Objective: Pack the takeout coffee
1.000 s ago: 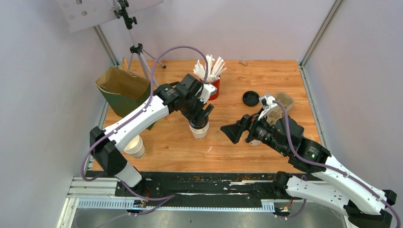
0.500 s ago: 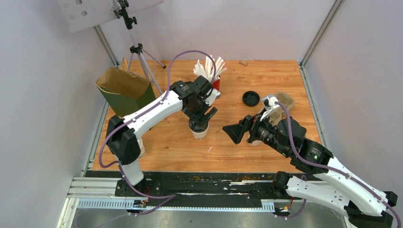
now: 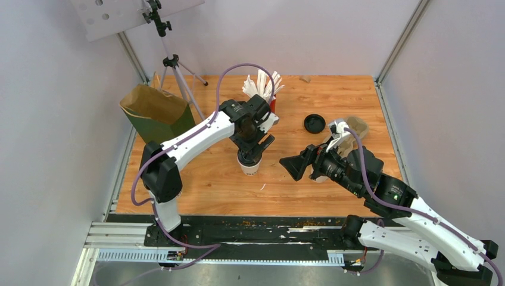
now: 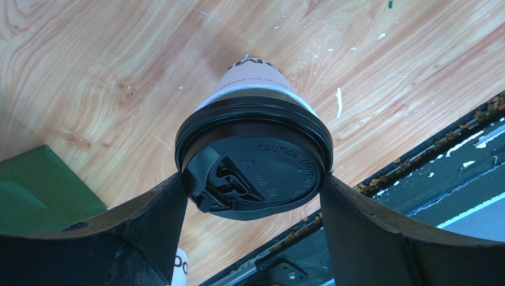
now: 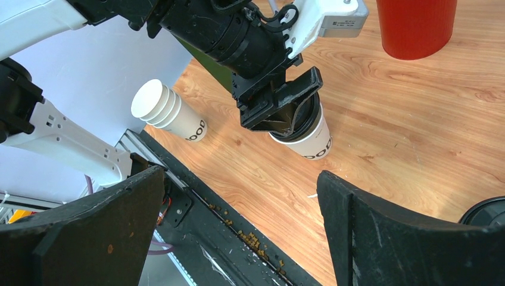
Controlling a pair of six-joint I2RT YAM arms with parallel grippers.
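I'm looking down on the wooden table [image 3: 309, 179]. The biggest thing on it is the green paper bag [image 3: 156, 119], standing open at the far left edge.

My left arm reaches from the near left across to the middle of the table. Its left gripper [image 5: 284, 112] comes down from above on the takeout coffee [image 4: 256, 161]. On the wrist view one finger presses each side of the black lid's rim, so the jaws stand wide but are closed on the lid. The white cup stands on the wood near the middle of the table, right of the bag and well apart from it.

My right gripper [image 3: 293, 165] hangs just right of the cup, pointing left at it, spread to its full width with nothing between the fingers.

A red cup [image 3: 269, 110] full of white sticks [image 3: 262, 86] stands beyond the coffee. A stack of white cups [image 5: 170, 110] sits near the left front edge of the table. A loose black lid [image 3: 314, 124] lies flat to the far right of the coffee.
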